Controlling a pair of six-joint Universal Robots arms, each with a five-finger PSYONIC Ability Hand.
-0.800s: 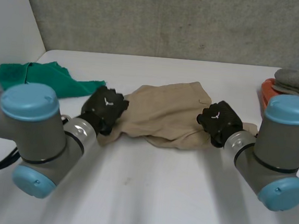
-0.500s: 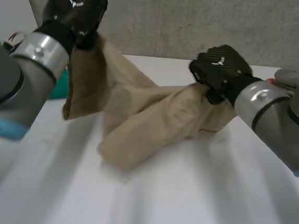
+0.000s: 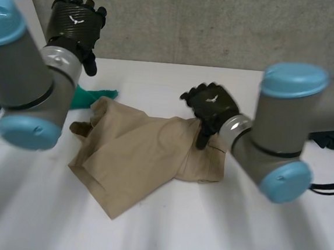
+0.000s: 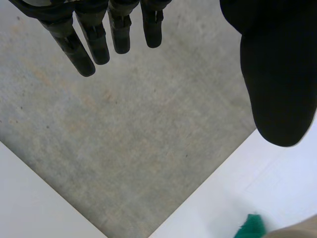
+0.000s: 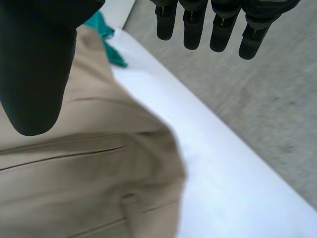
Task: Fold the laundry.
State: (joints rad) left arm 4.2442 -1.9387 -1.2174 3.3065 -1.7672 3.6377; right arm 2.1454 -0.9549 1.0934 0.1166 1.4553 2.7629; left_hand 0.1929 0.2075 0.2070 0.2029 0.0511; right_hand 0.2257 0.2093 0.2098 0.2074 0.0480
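The beige garment (image 3: 135, 154) lies slanted on the tabletop (image 3: 262, 238); the right robot hand (image 3: 210, 103), released, is at its right end, nearer than the raised left robot hand (image 3: 75, 21), also released.

No legible text or numbers

The garment (image 3: 135, 151) lies on the table (image 3: 204, 233) (second cloth (image 3: 96, 94) behind, leftward).

Head view: from behind, between the arms, we look down across the white table (image 3: 163, 236).
Left wrist view: we face the wall (image 4: 124, 148) past the left hand (image 4: 275, 74).
Right wrist view: close over the tan garment (image 5: 74, 168).
Shared: green cloth (image 3: 93, 95) (image 4: 252, 227) (image 5: 101, 27).
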